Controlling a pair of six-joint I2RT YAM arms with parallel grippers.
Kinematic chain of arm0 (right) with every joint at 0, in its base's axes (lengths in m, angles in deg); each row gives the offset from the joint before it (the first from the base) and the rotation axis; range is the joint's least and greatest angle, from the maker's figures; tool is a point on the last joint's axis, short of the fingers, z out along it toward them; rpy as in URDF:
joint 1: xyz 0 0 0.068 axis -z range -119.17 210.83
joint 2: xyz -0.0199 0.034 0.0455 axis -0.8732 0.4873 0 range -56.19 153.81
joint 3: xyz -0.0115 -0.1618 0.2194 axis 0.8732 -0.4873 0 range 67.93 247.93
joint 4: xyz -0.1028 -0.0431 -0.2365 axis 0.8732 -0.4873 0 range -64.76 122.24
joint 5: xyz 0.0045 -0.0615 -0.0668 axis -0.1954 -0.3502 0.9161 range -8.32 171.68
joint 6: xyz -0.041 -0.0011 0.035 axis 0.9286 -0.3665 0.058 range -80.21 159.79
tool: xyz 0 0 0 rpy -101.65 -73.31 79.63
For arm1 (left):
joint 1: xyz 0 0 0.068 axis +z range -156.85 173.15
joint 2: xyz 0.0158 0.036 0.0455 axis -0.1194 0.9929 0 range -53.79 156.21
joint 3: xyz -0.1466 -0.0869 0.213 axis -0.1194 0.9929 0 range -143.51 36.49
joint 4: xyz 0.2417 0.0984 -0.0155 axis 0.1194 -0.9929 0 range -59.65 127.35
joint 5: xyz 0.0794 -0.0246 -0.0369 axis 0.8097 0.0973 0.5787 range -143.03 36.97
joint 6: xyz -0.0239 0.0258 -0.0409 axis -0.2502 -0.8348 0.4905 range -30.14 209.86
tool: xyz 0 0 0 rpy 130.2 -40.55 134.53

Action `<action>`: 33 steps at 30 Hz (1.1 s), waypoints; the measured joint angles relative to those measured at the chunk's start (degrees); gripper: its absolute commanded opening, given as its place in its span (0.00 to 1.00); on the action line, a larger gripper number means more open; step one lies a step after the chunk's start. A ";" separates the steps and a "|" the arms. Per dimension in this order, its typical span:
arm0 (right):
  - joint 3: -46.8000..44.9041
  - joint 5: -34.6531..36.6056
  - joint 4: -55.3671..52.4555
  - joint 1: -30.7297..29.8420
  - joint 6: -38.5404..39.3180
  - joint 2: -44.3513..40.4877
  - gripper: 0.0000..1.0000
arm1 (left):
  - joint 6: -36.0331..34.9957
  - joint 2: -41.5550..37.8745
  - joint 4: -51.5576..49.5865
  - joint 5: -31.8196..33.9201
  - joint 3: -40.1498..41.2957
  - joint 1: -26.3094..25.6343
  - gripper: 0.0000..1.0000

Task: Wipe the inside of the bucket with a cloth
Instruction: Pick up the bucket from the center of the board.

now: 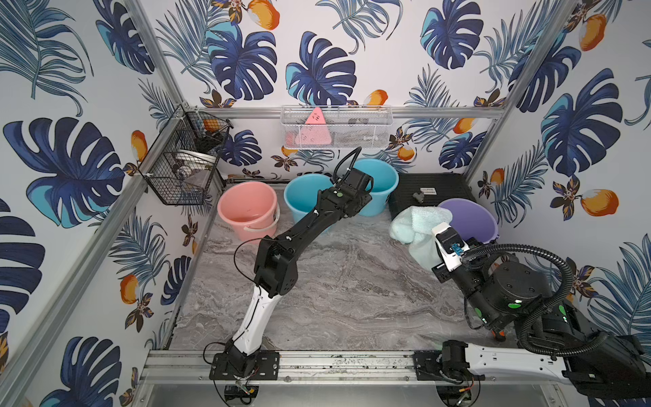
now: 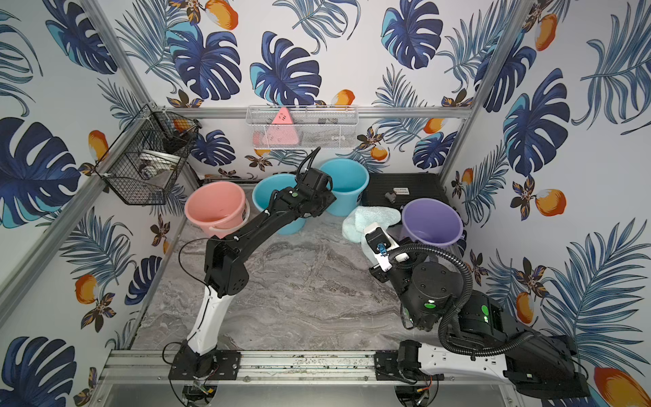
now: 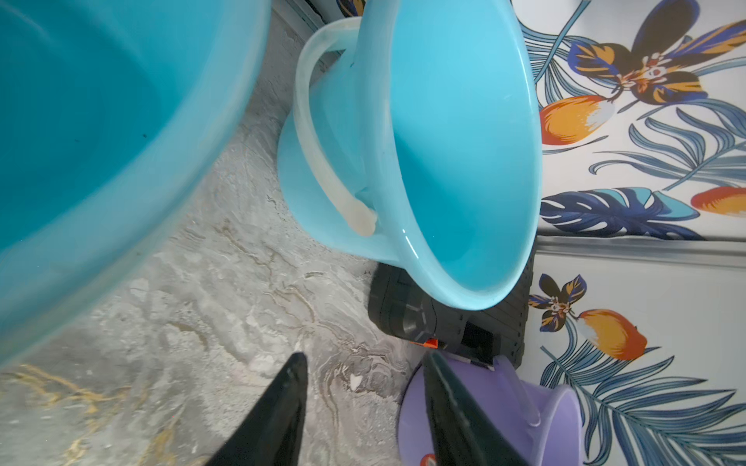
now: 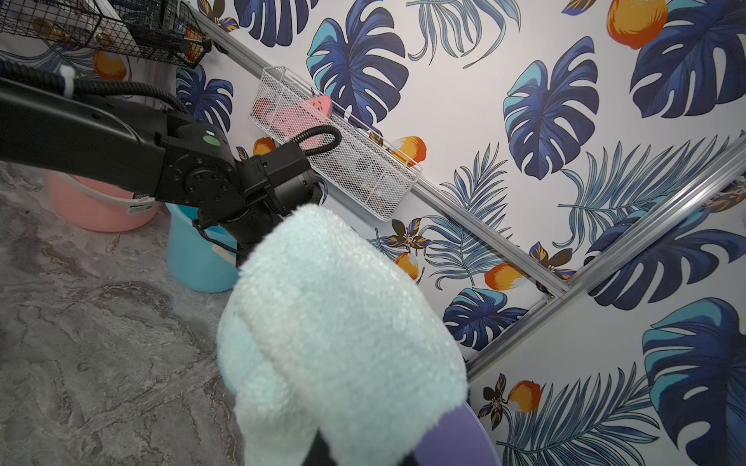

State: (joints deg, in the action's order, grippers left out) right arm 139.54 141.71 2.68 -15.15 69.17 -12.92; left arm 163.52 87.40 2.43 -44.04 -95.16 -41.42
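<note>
The right fingers [image 4: 323, 450] are clenched on the cloth [image 1: 417, 223], a fluffy mint microfibre wad bulging over them just beside the rim of the smooth purple plastic bucket [image 1: 470, 218], not yet inside. The left fingers [image 3: 282, 411] gape empty over the marbled bench [image 1: 352, 282] between two glossy blue buckets [image 1: 299, 193]. With nothing steadying that light, tapered bucket, I'd fear the wad shoves or tips it.

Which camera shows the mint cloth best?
Right wrist view: the cloth is close up, pile visible. Both top views show it smaller, bunched beside the purple bucket, partly behind the right arm. Left wrist view misses it.
</note>
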 measured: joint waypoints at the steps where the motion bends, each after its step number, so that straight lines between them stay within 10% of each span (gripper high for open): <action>1: 0.20 0.00 0.00 0.00 -0.09 0.04 0.00 | 0.98 0.90 0.37 0.00 -0.90 -0.22 0.54; 17: 3.54 -1.27 -1.46 0.02 -2.86 0.79 0.00 | 13.53 10.60 6.86 2.64 -9.03 -0.28 0.55; 33: 4.11 -2.10 -3.58 0.02 -4.50 1.40 0.00 | 17.92 10.71 7.78 3.02 -8.37 -0.28 0.17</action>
State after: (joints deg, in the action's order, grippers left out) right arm 143.65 139.62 -0.90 -15.13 64.67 -11.52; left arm 181.45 98.11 10.21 -41.02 -103.53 -41.71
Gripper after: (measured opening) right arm 0.083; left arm 0.222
